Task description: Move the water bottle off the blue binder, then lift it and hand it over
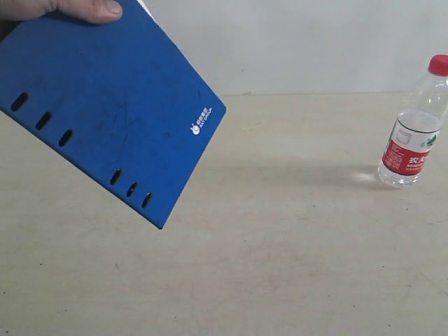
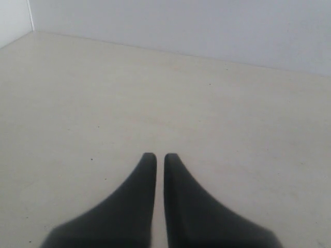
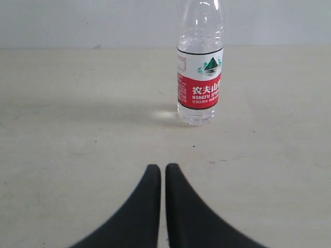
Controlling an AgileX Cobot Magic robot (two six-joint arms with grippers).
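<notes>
The water bottle point(image 1: 413, 122), a small clear plastic bottle with a red cap and a red-and-white label, is seen standing upright on the pale beige table point(image 1: 280, 252), far to the right, and not on the flat deep-blue binder point(image 1: 105, 105). That binder is held tilted in the air by a person's hand point(image 1: 77, 8) at the upper left, well apart from the bottle. The right gripper point(image 3: 163, 168) is pointed at the bottle from near, its two black fingers pressed together with nothing between them; the left gripper point(image 2: 160, 156) is closed in the same way over bare table. If the bottle is approached with fingers so closed, it could be pushed and tipped over, being tall and narrow, and it may then roll. Much free table is left between bottle and binder. No table edge is shown to the right of the bottle, so the room on that side cannot be judged.
</notes>
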